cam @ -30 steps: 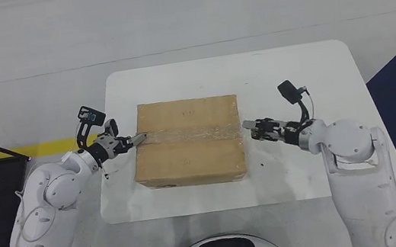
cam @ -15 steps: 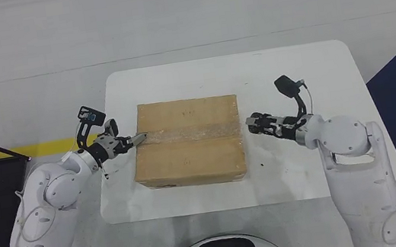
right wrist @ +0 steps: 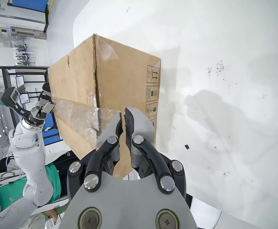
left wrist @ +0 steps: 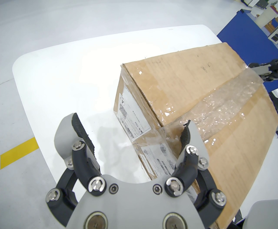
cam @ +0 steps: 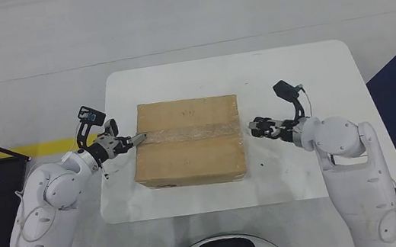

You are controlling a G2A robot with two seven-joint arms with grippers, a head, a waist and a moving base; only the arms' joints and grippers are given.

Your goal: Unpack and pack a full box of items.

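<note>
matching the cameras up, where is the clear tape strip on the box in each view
top view: clear tape strip crosses the cardboard box top, between left tool and right tool
left wrist view: shiny band along the top seam
right wrist view: wrinkled band across the top face
shared landmark: the cardboard box

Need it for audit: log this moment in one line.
box taped shut | left gripper open at tape end | right gripper shut on tape
</note>
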